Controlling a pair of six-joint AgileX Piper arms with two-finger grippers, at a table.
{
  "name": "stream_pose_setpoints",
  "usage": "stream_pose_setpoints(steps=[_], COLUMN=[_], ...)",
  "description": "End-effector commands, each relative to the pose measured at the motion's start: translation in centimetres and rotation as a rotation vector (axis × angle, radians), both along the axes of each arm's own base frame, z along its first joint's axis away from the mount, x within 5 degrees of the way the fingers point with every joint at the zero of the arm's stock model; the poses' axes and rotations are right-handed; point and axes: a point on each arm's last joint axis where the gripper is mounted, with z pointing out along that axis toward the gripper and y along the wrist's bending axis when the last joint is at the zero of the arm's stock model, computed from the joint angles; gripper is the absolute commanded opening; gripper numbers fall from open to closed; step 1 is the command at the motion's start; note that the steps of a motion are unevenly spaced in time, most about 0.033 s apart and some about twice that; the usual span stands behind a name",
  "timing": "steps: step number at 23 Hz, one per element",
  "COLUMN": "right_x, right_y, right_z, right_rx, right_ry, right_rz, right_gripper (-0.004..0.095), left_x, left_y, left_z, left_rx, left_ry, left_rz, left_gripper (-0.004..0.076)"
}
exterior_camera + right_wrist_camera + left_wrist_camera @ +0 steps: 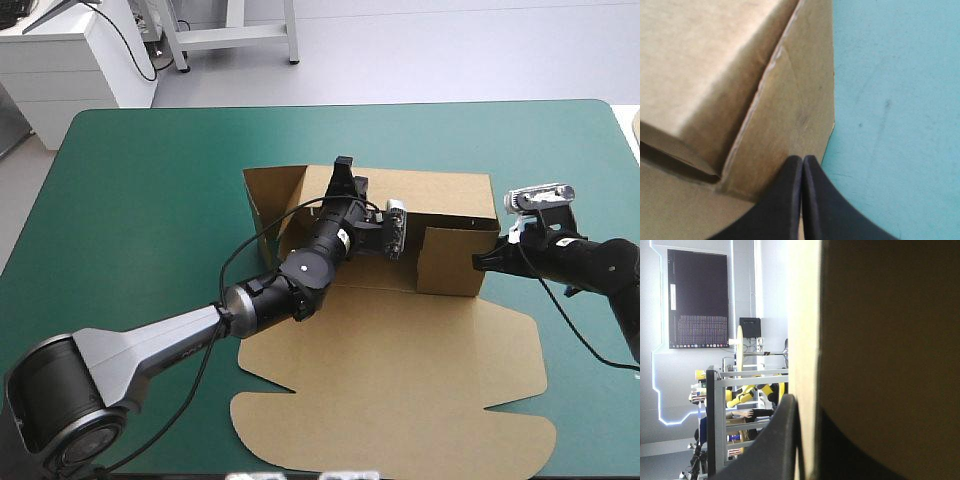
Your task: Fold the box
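Only your left wrist view shows left gripper (806, 412) pinching the box (450, 215) wall; right gripper (802, 162), pressed together, touches its right side.

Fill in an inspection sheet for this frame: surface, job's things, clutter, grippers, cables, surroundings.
surface: teal-green cover, lying smooth where it shows.
job's things: the box, brown, with its far and side walls raised and its wide near flap flat on the cover.
clutter: nothing seen.
grippers: left gripper shut on the box's far wall, the board's edge between its fingers; right gripper shut, its tip low at the box's right end wall, empty.
cables: thin black ones along both arms.
surroundings: a white cabinet and a metal frame on a grey floor beyond the table; a wall screen and a loaded rack in the left wrist view.
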Motion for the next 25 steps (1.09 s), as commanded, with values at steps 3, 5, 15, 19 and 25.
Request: stream_pose_setpoints(steps=[3,5,15,19,25], right_x=[-0.5,-0.7,-0.5,1.0,2.5], right_y=[-0.2,-0.1,0.0,0.3,0.2], right_z=[1.7,1.6,0.9,-0.2,-0.5], right_rx=[-0.08,-0.09,-0.182,-0.11,0.0], right_ry=[-0.079,-0.068,-0.058,-0.057,-0.099], right_rz=[0.047,0.066,0.182,0.18,0.073], right_gripper=[-0.0019,-0.0009,0.0481,0.048,0.0251], left_x=[-0.4,-0.4,-0.4,-0.4,-0.4], left_y=[0.5,0.5,0.5,0.5,0.5], left_z=[1.4,1.4,1.4,1.4,1.4], left_rx=[-0.079,-0.079,-0.079,-0.079,-0.077], left_ry=[0.02,0.02,0.02,0.02,0.018], left_rz=[0.024,0.024,0.024,0.024,0.023], left_gripper=[-0.0008,-0.0008,-0.0008,-0.0008,-0.0008])
